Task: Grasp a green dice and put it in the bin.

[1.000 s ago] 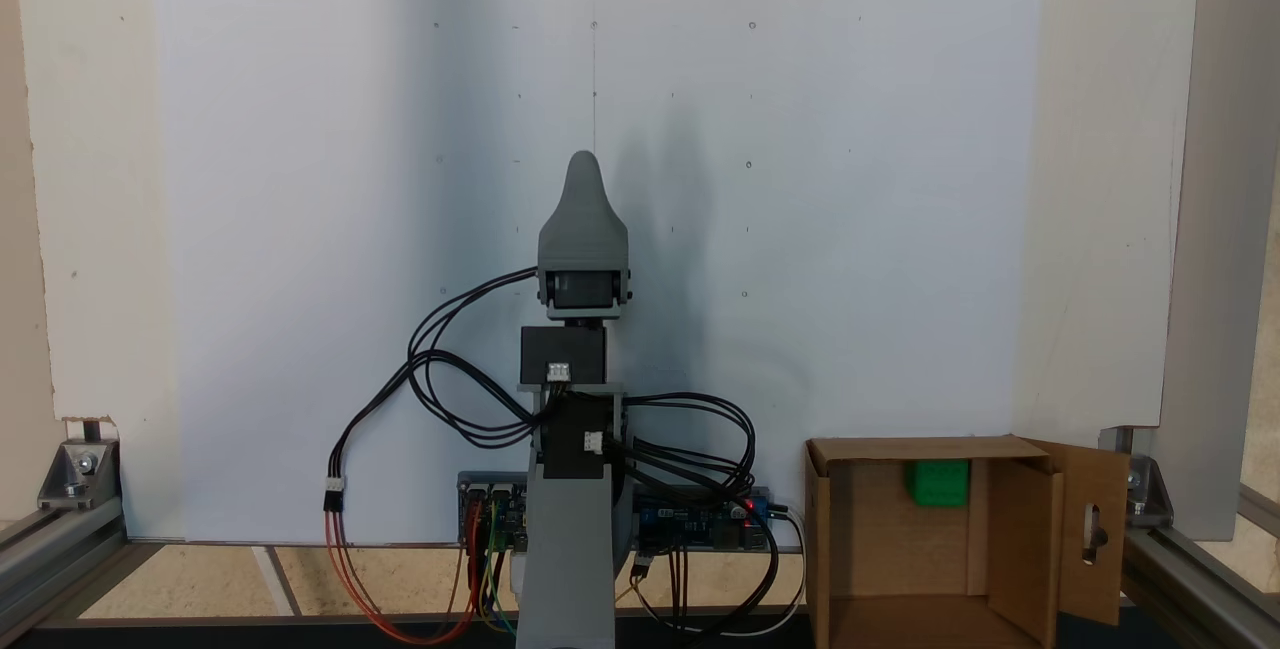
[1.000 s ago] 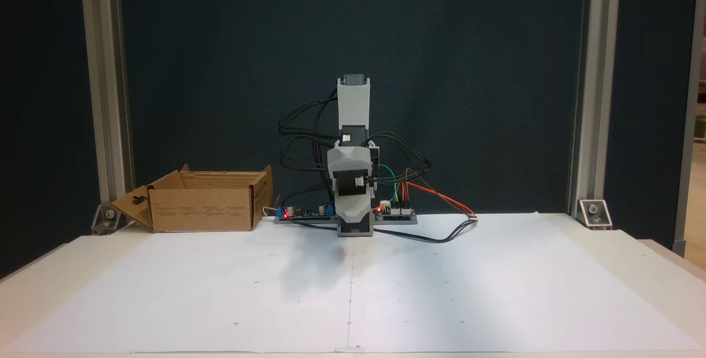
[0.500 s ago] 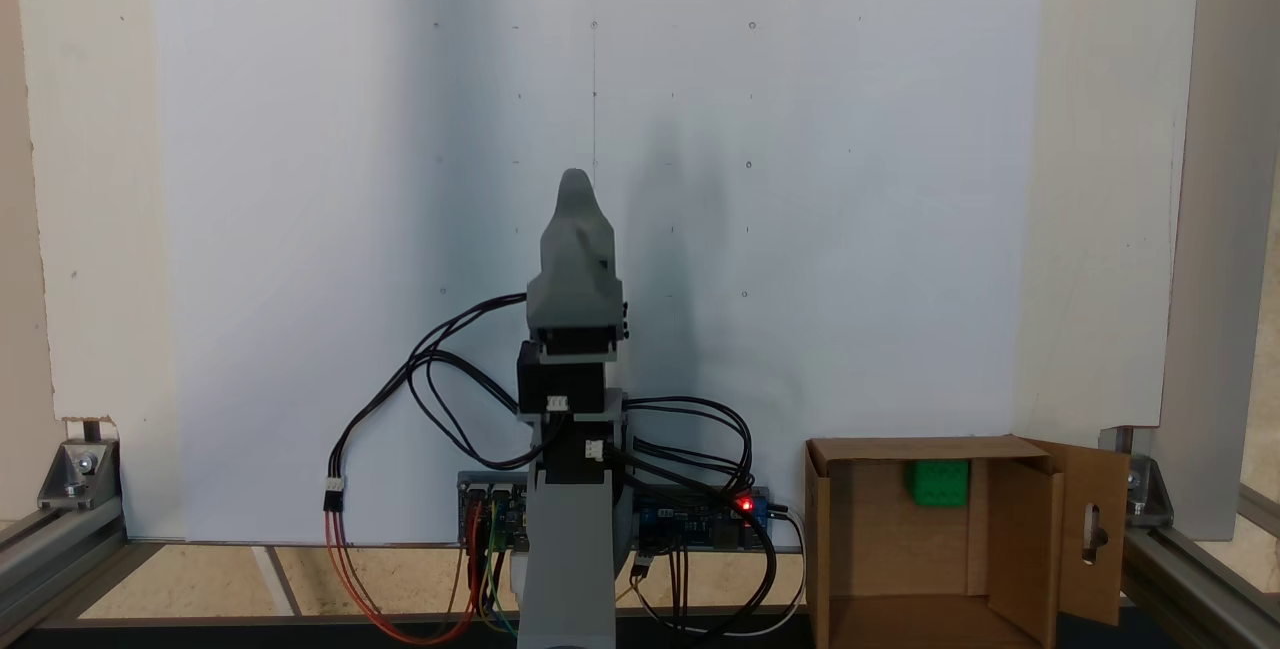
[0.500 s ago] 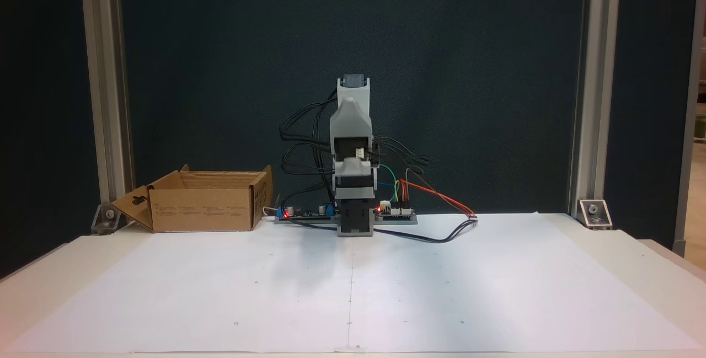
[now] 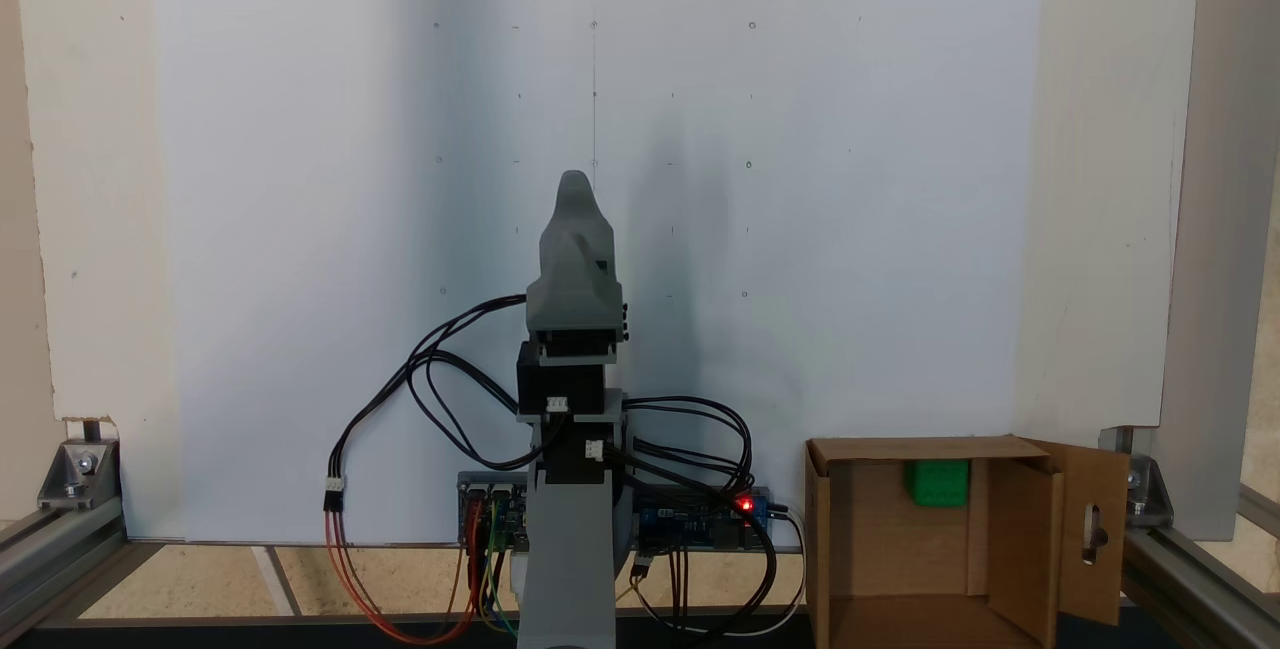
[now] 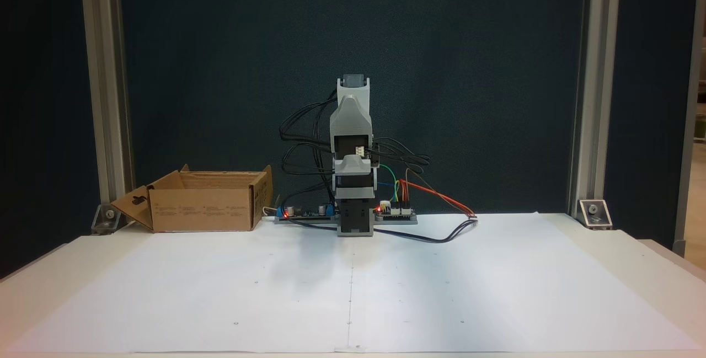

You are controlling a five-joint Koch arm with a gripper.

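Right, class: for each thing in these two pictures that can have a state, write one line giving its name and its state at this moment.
Small bright green plastic dice: lying inside the box, against its far wall in a fixed view.
Brown corrugated cardboard bin: open on top, slotted flap folded outward.
Grey plastic gripper: folded back over the arm's base, holding nothing visible; jaws open or shut cannot be told.
Circuit boards: red lights lit.

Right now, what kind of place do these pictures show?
Probably a lab or hobby test bench: a white sheet with marked dots, aluminium frame posts, and bare circuit boards beside the arm.
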